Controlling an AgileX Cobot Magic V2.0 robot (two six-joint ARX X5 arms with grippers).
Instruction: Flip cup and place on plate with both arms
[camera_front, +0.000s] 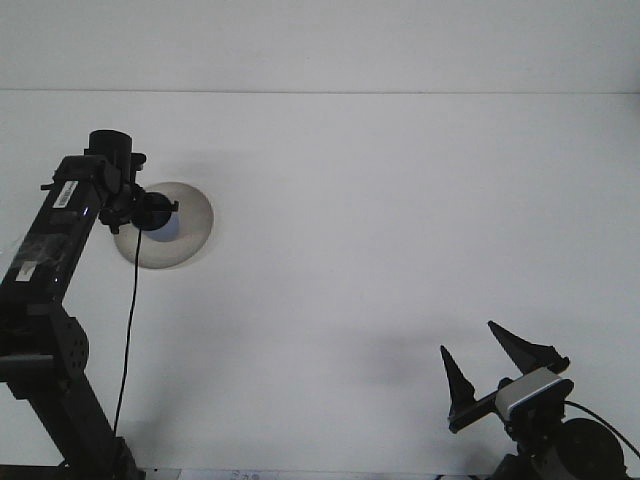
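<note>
- The plate (185, 225) — a pale, round dish — lies flat on the white surface (400, 220), in its left half and well short of the far edge
- The left arm (55, 250) reaches up from the near-left corner to the plate's left rim; its black wrist covers that side of the plate
- The left gripper (152, 212) sits over the plate's left part, where a dark rounded shape with a bluish tint shows — whether that is the cup I cannot tell, and the state of its fingers cannot be told from this view either
- A thin black cable (128, 340) hangs from the left wrist, crossing the plate's near-left rim and running down toward the near edge
- The right gripper (490, 365) is far from the plate, at the near-right corner of the surface; its two black pointed fingers (520, 348) are spread apart with nothing between them, tips aimed up and left toward the plate's side
</note>
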